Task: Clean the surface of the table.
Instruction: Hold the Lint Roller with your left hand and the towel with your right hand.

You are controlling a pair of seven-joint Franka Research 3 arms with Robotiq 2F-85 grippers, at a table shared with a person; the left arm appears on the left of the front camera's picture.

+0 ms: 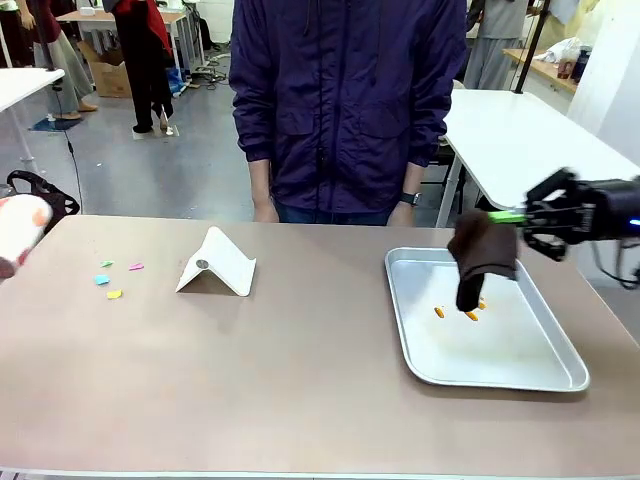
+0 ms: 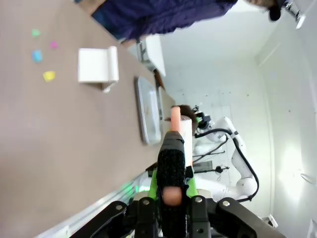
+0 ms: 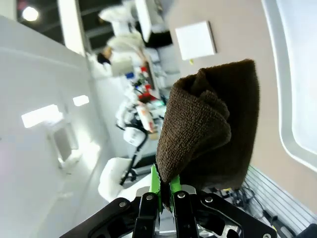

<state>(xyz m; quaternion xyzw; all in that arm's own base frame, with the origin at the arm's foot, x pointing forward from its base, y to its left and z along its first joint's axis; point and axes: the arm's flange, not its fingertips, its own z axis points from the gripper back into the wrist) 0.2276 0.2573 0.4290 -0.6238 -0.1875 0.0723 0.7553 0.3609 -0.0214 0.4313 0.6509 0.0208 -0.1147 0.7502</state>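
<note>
Right jaws pinch brown cloth [image 1: 485,250] over tray [image 1: 520,350]; left jaws grip black-pink tool [image 2: 171,168]; taupe table [image 1: 300,380], paper scraps [image 1: 115,294].

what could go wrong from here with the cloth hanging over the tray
1. The cloth, pinched in the right gripper, dangles over the orange bits in the tray; it may pick them up and smear them on the table.
2. The paper scraps lie near the table's left edge; a hard sweep by the tool in the left gripper could push them off.
</note>
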